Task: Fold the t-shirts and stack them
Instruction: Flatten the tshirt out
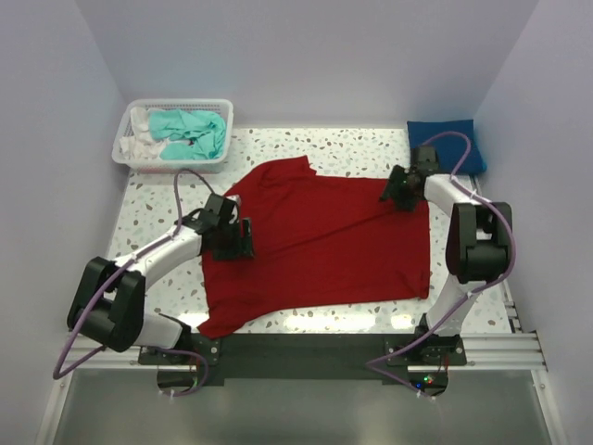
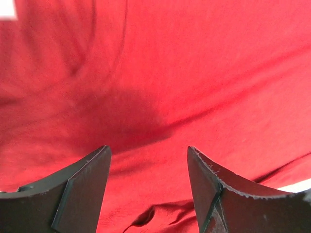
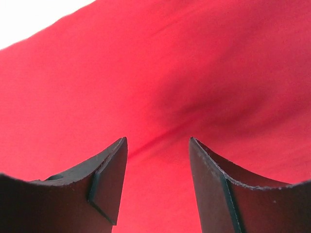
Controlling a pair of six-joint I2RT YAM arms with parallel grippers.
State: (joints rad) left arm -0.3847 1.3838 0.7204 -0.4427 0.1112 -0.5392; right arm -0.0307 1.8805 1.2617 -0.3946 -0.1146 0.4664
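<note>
Red t-shirt (image 1: 324,241) fills both wrist views — edges cut off

We see the deep red t-shirt (image 1: 324,236) spread flat, lightly creased, beneath both sets of jaws; the royal blue t-shirt (image 1: 447,141) lies folded just beyond the right gripper (image 1: 393,192); the teal t-shirt (image 1: 193,125) sits crumpled well beyond the left gripper (image 1: 238,243).

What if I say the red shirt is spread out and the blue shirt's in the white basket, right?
No. Top view: the royal blue cloth t-shirt lies at the table's far right corner, outside the white plastic mesh basket. The deep red t-shirt is spread out.
</note>
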